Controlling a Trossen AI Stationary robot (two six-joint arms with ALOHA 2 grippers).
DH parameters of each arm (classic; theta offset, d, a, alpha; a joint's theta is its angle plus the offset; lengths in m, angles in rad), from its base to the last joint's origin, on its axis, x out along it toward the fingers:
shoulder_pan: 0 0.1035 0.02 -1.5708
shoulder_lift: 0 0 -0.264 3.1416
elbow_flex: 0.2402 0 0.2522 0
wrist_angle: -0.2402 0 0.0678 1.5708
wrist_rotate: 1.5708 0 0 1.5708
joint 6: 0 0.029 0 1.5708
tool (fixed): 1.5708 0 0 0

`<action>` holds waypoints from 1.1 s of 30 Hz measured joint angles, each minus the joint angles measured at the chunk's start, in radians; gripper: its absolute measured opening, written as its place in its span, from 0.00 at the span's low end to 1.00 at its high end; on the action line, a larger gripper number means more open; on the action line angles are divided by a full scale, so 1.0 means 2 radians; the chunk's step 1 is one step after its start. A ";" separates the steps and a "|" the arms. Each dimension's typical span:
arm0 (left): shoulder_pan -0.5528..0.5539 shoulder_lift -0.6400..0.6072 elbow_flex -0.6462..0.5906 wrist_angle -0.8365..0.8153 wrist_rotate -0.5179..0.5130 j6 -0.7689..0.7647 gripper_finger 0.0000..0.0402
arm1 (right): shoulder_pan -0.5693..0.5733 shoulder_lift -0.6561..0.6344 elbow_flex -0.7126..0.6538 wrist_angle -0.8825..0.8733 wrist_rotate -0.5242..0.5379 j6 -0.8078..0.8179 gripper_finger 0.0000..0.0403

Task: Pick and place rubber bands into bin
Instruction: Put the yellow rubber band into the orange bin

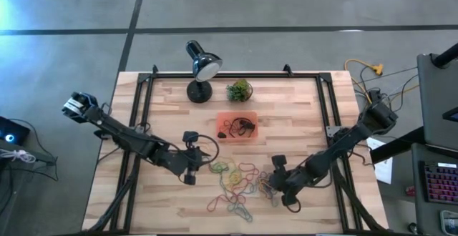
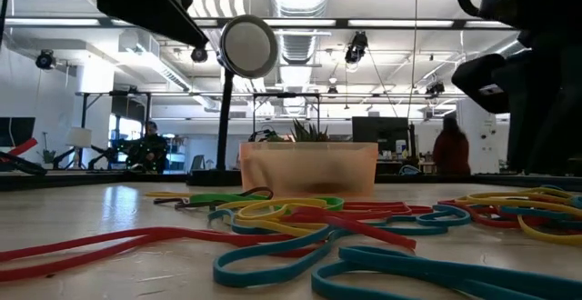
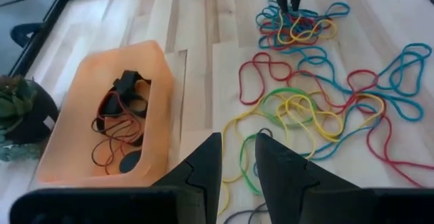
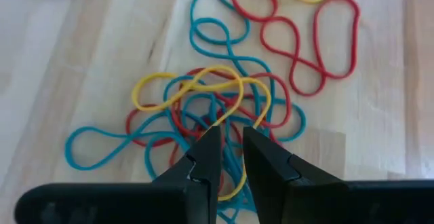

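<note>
Many rubber bands (image 1: 236,182) in red, yellow, green and blue lie loose and tangled on the wooden table, near its near edge. The orange translucent bin (image 1: 250,137) stands behind them and holds thin bands and small black clips (image 3: 125,85). My left gripper (image 3: 237,157) hovers above the left end of the spread, beside the bin (image 3: 74,95). It is empty and its fingers are a narrow gap apart. My right gripper (image 4: 232,137) is a little above a yellow, blue and red tangle (image 4: 203,105) at the right end of the spread. My right gripper is empty, its fingertips a little apart above a yellow loop (image 4: 261,112) and blue strands. It comes from above, pointing steeply down. The tangle lies flat on the table. The fingers hide part of it.
A black desk lamp (image 1: 202,68) and a small green plant ball (image 1: 240,90) stand at the far side of the table, behind the bin. A black frame (image 1: 143,114) runs along the table's left, right and far edges. Bare wood lies to the left of the bands.
</note>
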 joint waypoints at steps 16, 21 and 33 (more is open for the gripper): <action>0.000 -0.002 -0.004 -0.001 -0.015 0.011 0.19 | -0.020 0.025 0.000 -0.003 0.001 0.007 0.14; 0.000 -0.002 -0.004 -0.001 -0.015 0.011 0.19 | -0.020 0.033 0.000 -0.007 -0.001 0.009 0.14; 0.000 -0.002 -0.004 -0.001 -0.015 0.011 0.19 | -0.019 0.035 0.000 -0.015 0.002 0.009 0.04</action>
